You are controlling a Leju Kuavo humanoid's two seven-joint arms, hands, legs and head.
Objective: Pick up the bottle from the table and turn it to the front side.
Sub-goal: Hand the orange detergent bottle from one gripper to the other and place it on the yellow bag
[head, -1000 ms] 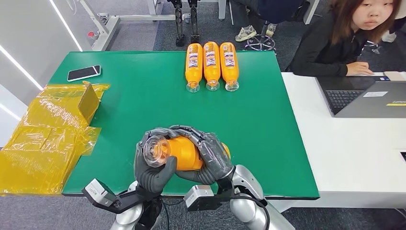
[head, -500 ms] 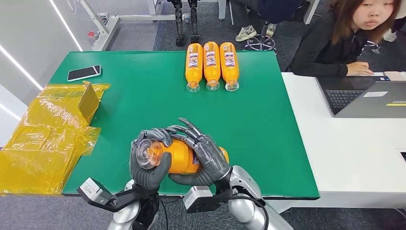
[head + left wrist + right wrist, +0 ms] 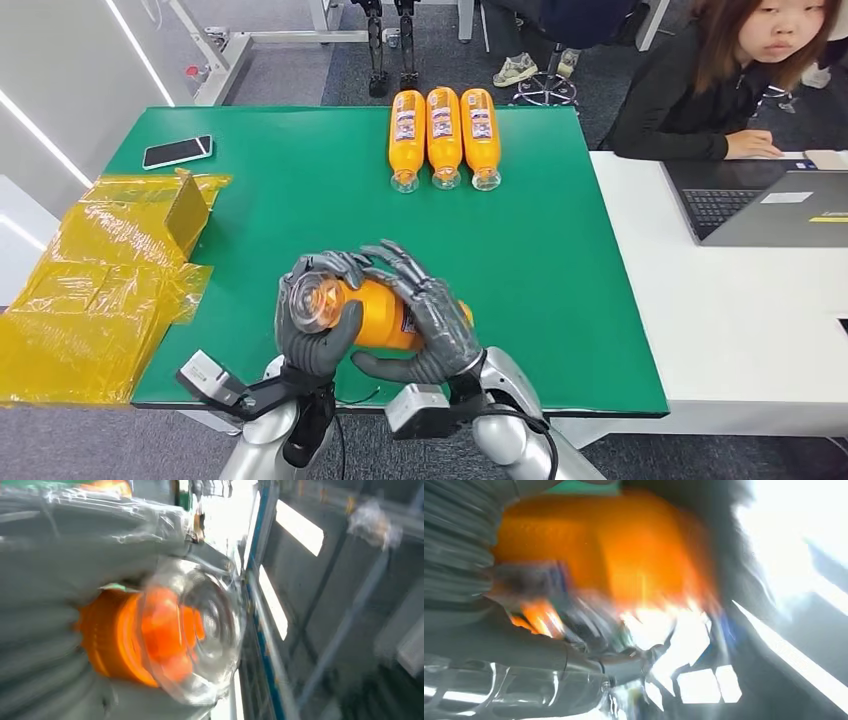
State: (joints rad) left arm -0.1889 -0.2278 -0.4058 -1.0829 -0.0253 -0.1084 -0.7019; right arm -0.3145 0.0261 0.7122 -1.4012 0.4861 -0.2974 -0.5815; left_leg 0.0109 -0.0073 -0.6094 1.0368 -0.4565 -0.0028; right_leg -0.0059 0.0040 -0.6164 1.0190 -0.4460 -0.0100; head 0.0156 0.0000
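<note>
My left hand [image 3: 318, 335] wraps the clear end of the bottle [image 3: 380, 315], fingers [image 3: 325, 268] curled over the top and thumb pressed under the rim. My right hand [image 3: 432, 325] is opening to let go of the orange body beside it, fingers [image 3: 400, 268] arched over it and slightly fanned, thumb below. The bottle lies on its side between my palms, lifted off the green table [image 3: 300, 200] near its front edge, clear end pointing toward me and to my left. Close up at my left wrist, that clear end [image 3: 200, 630] shows orange behind it; at my right wrist the picture is blurred, orange against my palm.

Far beyond my fingertips, three more bottles [image 3: 444, 135] lie side by side at the far edge. Off to my left sit yellow plastic wrap [image 3: 100, 290] and a phone [image 3: 177, 152]. To my right, a person [image 3: 720, 80] sits at a laptop [image 3: 770, 205] on a white table [image 3: 730, 330].
</note>
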